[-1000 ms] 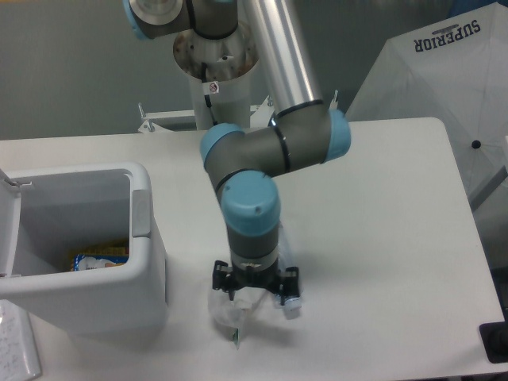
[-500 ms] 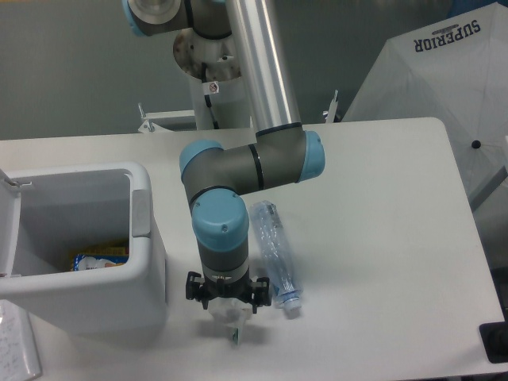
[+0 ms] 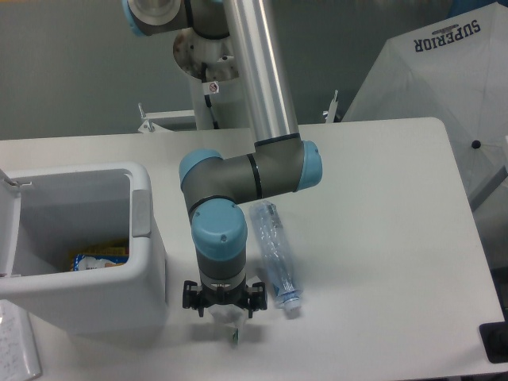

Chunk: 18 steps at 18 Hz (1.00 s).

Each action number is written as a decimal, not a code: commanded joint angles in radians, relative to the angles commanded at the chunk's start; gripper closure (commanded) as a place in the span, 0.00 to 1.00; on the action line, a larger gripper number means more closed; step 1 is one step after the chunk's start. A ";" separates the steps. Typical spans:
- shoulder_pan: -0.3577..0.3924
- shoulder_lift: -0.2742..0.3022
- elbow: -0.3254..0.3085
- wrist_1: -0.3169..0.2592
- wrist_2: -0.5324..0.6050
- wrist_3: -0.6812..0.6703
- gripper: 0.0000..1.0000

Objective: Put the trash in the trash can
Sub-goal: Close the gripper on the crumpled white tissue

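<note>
The open boxy white plastic trash can [image 3: 147, 262], left of the fingers [image 3: 223, 316], holds a blue-and-yellow packet [image 3: 99, 259]; fingers wide open; crushed clear plastic bottle [image 3: 274, 252] lies right

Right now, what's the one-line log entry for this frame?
tool: low over tissue wad, grip open | plastic bottle: lying on table | trash can: lid open, left of tool

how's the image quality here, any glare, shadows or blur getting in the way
Camera view: lighting is even and soft; a bright specular streak runs down the arm's metal tube; a faint shadow lies on the table under the gripper; the clear bottle shows small highlights and blends with the tabletop; the gripper fingertips are small and slightly soft, but can be seen wide open.
</note>
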 joint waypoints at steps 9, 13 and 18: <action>-0.008 -0.020 0.008 -0.002 0.005 -0.014 0.51; -0.006 -0.014 0.008 -0.003 0.005 -0.014 0.90; 0.000 -0.011 0.006 -0.006 0.002 -0.006 1.00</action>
